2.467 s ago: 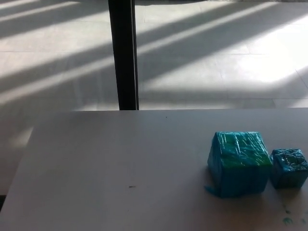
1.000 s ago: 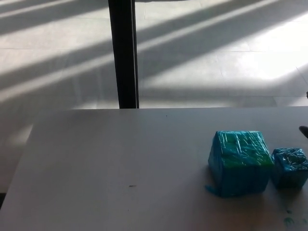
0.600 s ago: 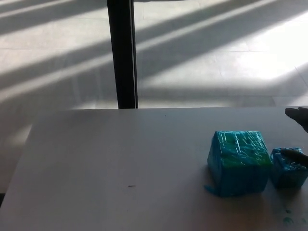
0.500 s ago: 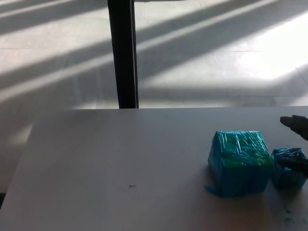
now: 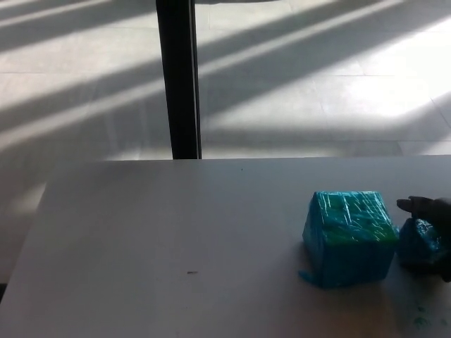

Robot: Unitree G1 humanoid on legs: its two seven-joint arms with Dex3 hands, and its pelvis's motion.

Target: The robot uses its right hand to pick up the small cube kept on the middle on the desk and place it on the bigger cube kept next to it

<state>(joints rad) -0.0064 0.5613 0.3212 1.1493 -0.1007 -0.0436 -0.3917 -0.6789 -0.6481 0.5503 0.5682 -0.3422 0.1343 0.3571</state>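
Pale desk [image 5: 176, 239] across the near half. Bigger cube [image 5: 348, 238] at right, wrapped in blue-green film. Small cube [image 5: 419, 243] just right of it, still on the desk. Right hand [image 5: 431, 224] at the right edge, fingers open at the small cube.

head view, looking down, desk [image 5: 176, 232] near

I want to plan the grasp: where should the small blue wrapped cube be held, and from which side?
Grip the small blue plastic-wrapped cube across its far and near faces, coming from its right. The big blue wrapped cube stands close on its left, blocking that face. The right hand is already there.
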